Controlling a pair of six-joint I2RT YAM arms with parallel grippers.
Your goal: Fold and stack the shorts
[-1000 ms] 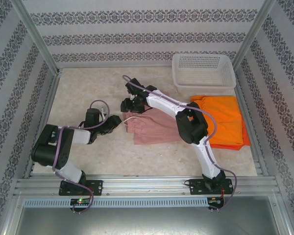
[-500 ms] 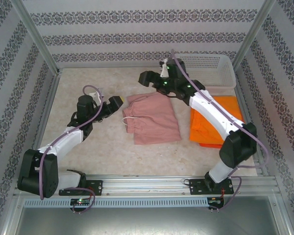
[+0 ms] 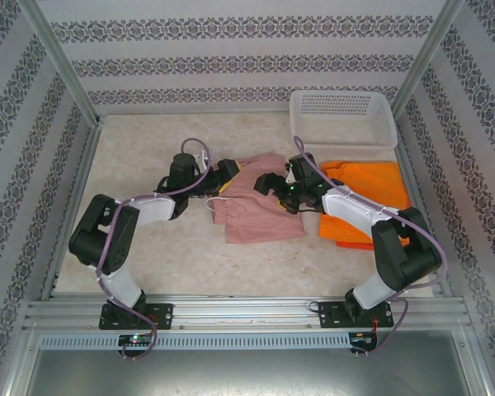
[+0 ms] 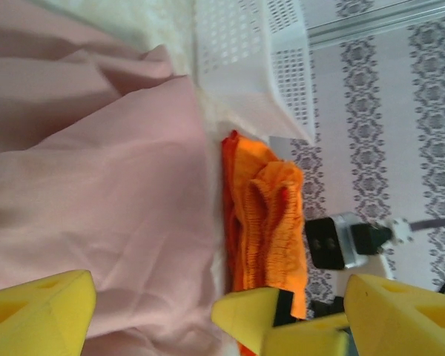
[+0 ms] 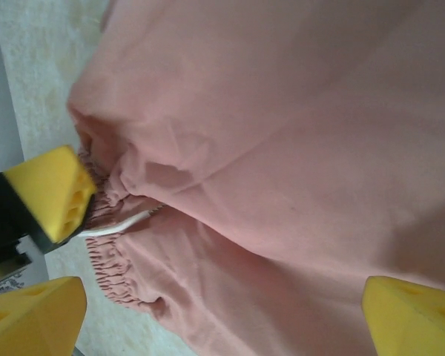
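Shorts: dusty pink cloth shorts (image 3: 260,210) in the middle of the desk (image 3: 148,140), beside bright orange cloth shorts (image 3: 379,198).
Jaws: we see both pairs open over the pink.
Risk: jaws so close may collide, or snag the white drawstring (image 5: 119,222).

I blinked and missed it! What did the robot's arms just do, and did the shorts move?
The right arm swung away from the waistband of the pink shorts, then came back. The left gripper and right gripper are now over the shorts, both open and holding nothing. The pink shorts, the orange shorts and the basket stayed put.
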